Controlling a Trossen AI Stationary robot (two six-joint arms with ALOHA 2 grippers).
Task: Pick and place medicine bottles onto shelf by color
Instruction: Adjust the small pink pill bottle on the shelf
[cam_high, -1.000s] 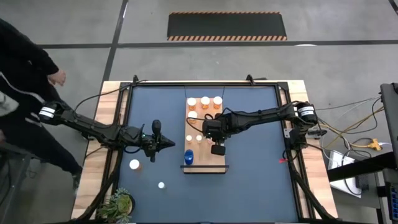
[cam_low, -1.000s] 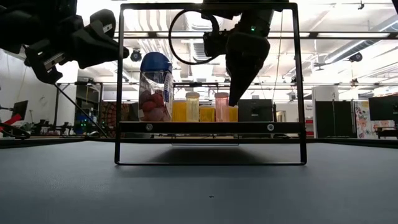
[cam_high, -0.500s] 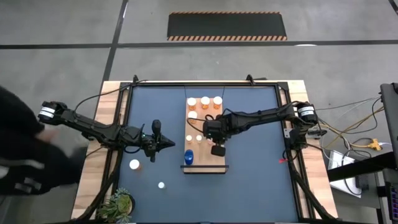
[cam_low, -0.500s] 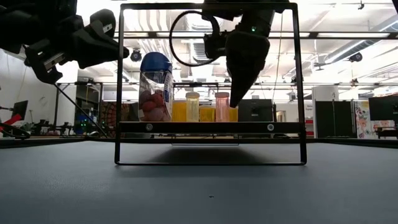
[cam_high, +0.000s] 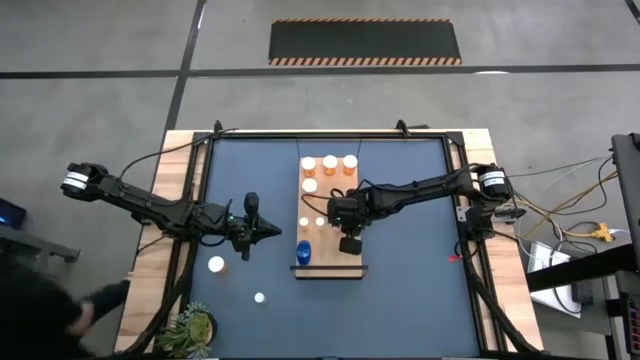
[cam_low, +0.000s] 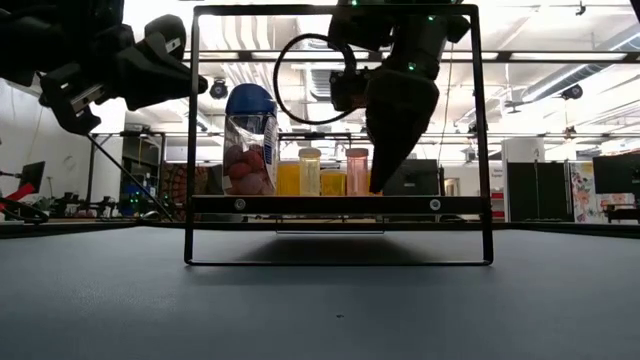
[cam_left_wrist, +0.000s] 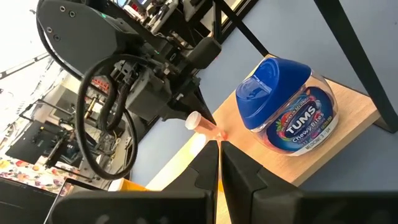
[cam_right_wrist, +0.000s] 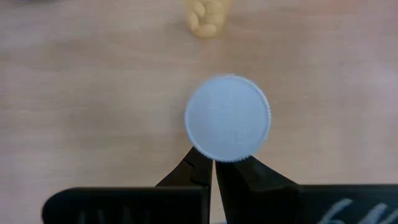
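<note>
The wooden shelf (cam_high: 345, 262) lies flat mid-table. On it stand several orange bottles with white caps (cam_high: 329, 162) at its far end, three small ones (cam_high: 304, 222) in the middle, and a blue bottle (cam_high: 303, 252) at its near end. My right gripper (cam_low: 378, 186) is shut, pointing down just above the shelf beside a small white-capped bottle (cam_right_wrist: 228, 126). My left gripper (cam_high: 270, 231) is shut and empty, held above the table left of the shelf. Two loose bottles (cam_high: 216, 265) stand on the table near the left front. My right gripper points down from above, and its shut fingertips (cam_right_wrist: 205, 163) stand right at the rim of the small bottle's white cap (cam_right_wrist: 217, 152). I cannot tell whether they touch it. The bottle stands upright on the shelf.
A black frame (cam_low: 190, 140) stands around the shelf in the low view. A green plant (cam_high: 190, 328) sits at the table's front left corner. A second loose bottle (cam_high: 259, 297) stands near the front. A person (cam_high: 40, 320) is off the table's left front.
My right gripper has gone down toward the shelf, its shut tip now at the rim of the small bottle's cap. The person at the table's left has moved away toward the front.
</note>
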